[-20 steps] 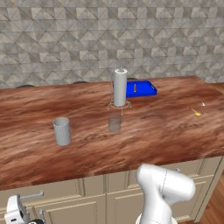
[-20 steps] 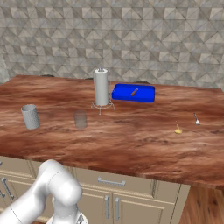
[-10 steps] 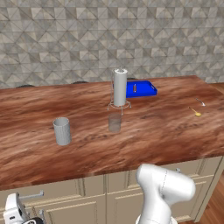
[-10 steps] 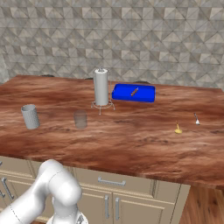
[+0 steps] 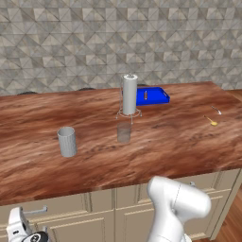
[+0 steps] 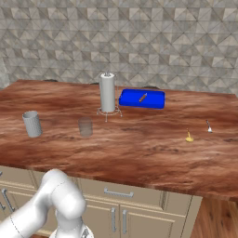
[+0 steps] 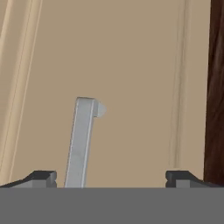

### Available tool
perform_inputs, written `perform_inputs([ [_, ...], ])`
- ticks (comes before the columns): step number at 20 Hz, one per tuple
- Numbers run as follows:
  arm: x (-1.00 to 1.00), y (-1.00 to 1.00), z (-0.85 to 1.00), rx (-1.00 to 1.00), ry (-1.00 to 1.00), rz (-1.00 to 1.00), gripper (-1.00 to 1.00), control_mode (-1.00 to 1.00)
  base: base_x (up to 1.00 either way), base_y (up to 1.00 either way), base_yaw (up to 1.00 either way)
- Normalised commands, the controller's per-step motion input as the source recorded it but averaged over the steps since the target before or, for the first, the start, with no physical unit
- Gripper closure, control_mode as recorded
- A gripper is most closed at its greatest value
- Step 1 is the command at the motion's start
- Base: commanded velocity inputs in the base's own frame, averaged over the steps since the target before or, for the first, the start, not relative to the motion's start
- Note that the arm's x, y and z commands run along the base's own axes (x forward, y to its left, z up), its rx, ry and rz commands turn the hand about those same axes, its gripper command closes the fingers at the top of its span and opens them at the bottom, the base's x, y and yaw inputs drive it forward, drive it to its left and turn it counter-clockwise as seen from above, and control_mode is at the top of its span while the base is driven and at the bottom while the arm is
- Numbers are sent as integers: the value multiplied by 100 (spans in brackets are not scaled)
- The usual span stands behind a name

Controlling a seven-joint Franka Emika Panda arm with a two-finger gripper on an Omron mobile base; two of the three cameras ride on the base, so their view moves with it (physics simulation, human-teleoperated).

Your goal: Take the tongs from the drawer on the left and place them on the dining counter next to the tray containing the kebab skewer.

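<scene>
- One silver bar handle (image 7: pixel 82 142) on the beige front of the drawer (image 7: pixel 131 65), close before the hand camera, standing between the two dark fingertips (image 7: pixel 41 177) but nearer the left-hand one.
- Tool (image 7: pixel 111 179) spread wide, pinching nothing, no contact with the handle to be made out.
- Tongs nowhere to be made out; drawer front flat to the camera (contents hidden).
- Dark wood edge running down the right side of the hand view.
- Up on the surface (image 5: pixel 179 142), blue tray (image 5: pixel 153 96) toward the far edge, kebab skewer (image 5: pixel 145 95) lying inside it.
- Just beside the tray, tall grey cylinder (image 5: pixel 129 94) upright on a thin wire stand.
- Nearer the front, clear glass (image 5: pixel 124 132); well apart to its left, grey ribbed cup (image 5: pixel 67 141).
- Far right: small yellow item (image 5: pixel 212 122) and tiny silver utensil (image 5: pixel 217 110), near each other, well apart from the tray.
- Grey patterned tile wall (image 5: pixel 118 42) behind.
</scene>
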Motion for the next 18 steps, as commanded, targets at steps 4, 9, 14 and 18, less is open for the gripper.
perform_inputs([
  [4, 19, 0, -36, 0, 0, 0, -100, -100, 0, 0, 0],
  [9, 10, 0, -24, 0, 0, 0, -100, -100, 0, 0, 0],
  [14, 2, 0, -27, 0, 0, 0, -100, -100, 0, 0, 0],
  [18, 0, 0, -15, 0, 0, 0, -100, -100, 0, 0, 0],
])
